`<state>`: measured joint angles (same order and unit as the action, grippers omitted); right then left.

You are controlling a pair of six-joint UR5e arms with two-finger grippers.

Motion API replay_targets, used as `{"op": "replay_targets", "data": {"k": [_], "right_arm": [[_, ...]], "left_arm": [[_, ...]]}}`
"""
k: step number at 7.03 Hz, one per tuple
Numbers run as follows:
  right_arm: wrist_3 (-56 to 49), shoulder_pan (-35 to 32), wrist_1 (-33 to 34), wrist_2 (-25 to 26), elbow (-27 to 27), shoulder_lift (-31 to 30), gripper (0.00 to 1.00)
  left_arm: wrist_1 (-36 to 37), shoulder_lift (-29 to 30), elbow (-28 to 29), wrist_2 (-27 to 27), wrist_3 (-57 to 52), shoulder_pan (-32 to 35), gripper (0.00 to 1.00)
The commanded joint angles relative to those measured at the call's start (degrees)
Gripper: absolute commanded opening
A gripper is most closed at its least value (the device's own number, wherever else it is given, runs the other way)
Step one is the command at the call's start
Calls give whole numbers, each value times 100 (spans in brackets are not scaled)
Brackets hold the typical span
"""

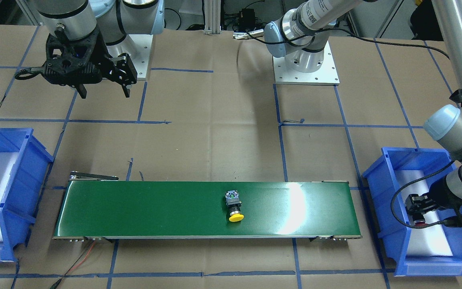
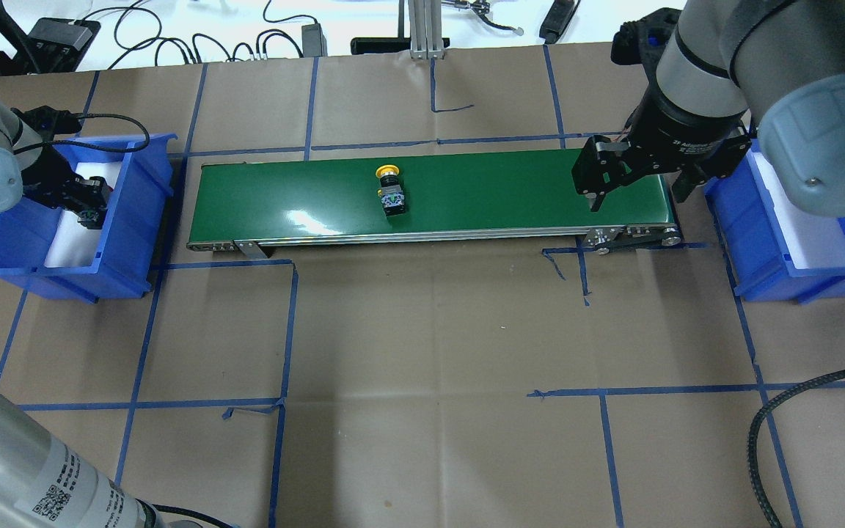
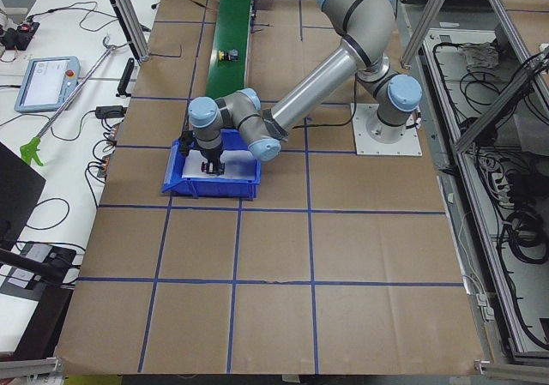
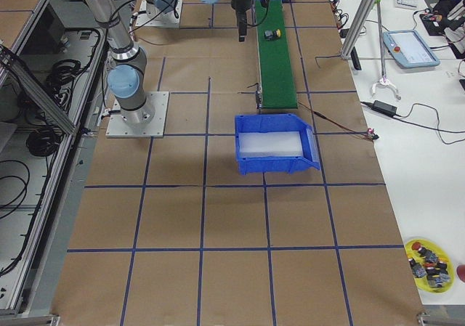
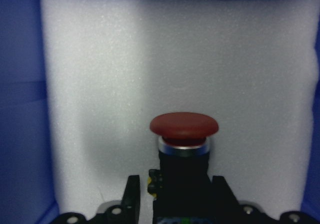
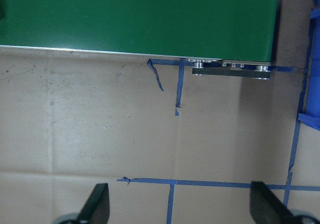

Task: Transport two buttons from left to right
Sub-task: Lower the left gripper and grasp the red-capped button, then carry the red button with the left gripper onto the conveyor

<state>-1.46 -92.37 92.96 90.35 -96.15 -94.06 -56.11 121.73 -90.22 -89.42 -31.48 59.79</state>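
On the robot's left end of the table, seen from overhead, sits the left bin [image 2: 133, 220], blue and lined with white foam [image 5: 150, 59]. The left gripper [image 2: 89, 208] reaches down inside it, its two fingers [image 5: 132, 189] closing around the lower body of the red-capped button [image 5: 184, 125]. From the left wrist camera, the red mushroom cap points away toward the foam, with a silver ring and black collar behind it. Whether the cap touches the foam cannot be told.

Next comes the green conveyor belt [image 2: 503, 191], running from just beside that bin across to the other one. The yellow-capped button [image 2: 391, 188] lies on its side on the belt, a little left of the middle. Its cap points toward the far edge and its grey block toward the robot. Both grippers are well apart from it.

Further right, the right gripper [image 1: 104, 93] hangs in the air with its fingers [image 6: 97, 206] spread wide apart. It is over the brown paper [image 6: 100, 134] on the robot's side of the belt's right end. Its wrist camera looks down on that belt end and on crossing blue tape lines [image 6: 172, 184].

At the far right stands the right bin [image 2: 760, 264], also blue and foam-lined, just beside the belt's end.
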Motion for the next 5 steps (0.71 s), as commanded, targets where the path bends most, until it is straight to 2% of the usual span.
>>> {"op": "replay_targets", "data": {"k": [1, 4, 5], "right_arm": [[6, 0, 2, 0, 0, 1, 100], [6, 0, 2, 0, 0, -7, 100], [-3, 0, 2, 0, 0, -7, 100]], "left_arm": [[-275, -288, 266, -23, -7, 15, 3], [-1969, -956, 908, -76, -16, 6, 3], [-2174, -1002, 1006, -76, 1, 6, 3]]}}
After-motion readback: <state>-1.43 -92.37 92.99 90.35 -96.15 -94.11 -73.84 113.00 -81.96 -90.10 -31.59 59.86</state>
